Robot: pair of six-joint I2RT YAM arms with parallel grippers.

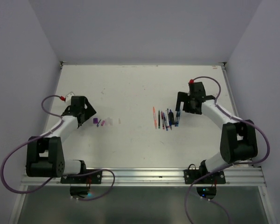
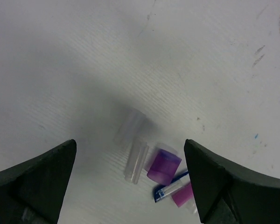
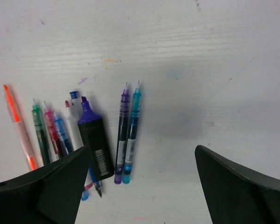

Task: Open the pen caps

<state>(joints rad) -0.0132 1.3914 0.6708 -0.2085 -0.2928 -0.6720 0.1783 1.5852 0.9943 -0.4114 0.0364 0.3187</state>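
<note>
Your left gripper hangs wide open and empty over the pen caps, which are clustered on the white table left of centre. Further right, your right gripper, equally wide and empty, hovers above a row of pens.

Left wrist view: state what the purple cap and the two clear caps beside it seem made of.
The short purple cap looks like translucent tinted plastic, smooth: light glows through its walls. The two clear tubular caps look like frosted colourless plastic, though blurred; the white table shows through them.
</note>
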